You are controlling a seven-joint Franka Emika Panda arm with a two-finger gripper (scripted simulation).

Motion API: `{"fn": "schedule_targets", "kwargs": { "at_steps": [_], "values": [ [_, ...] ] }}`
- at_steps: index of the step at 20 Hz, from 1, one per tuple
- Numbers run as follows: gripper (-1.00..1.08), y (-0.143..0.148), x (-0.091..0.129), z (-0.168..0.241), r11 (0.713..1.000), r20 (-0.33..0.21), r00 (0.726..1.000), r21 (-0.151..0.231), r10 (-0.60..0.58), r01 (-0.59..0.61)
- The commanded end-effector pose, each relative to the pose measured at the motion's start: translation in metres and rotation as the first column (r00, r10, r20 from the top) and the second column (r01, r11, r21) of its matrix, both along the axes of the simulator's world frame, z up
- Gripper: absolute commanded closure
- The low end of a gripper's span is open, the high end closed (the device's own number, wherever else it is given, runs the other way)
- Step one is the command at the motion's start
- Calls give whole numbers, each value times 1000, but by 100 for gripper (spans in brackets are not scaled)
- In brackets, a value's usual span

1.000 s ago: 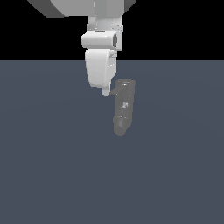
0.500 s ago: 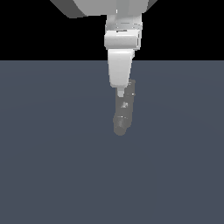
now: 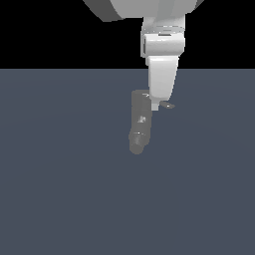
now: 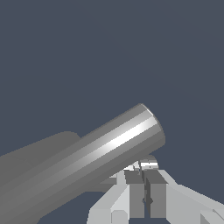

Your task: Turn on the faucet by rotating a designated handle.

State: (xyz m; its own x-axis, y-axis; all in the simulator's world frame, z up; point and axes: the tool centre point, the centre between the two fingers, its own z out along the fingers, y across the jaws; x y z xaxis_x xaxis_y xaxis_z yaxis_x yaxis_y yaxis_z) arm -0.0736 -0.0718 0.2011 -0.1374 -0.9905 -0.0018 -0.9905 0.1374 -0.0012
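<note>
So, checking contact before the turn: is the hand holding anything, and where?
Nothing held, as far as shows. The hand has fingers together, tip beside the faucet near the handle.

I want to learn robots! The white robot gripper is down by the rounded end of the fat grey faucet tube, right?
Not quite. The exterior view shows the white gripper at the flat top end of the fat grey faucet tube, not its rounded end.

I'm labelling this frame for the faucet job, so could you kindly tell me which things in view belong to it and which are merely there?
Part of the job:
- faucet, the thick grey cylinder
- handle, the thin rod at the exterior view's right of the faucet's top
- gripper, fingers together, down by the handle

Merely there:
- floor, a plain blue-grey surface; no loose items show
</note>
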Motion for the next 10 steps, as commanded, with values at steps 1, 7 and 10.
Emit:
{"fn": "schedule_targets", "kwargs": {
  "at_steps": [1,7,10],
  "values": [
    [108,-6,4,0,1000,0,1000,0,-2,2],
    [108,-30,18,0,1000,-1,1000,-1,-9,9],
    [108,-41,25,0,1000,-1,1000,-1,-12,12]
  ]
}}
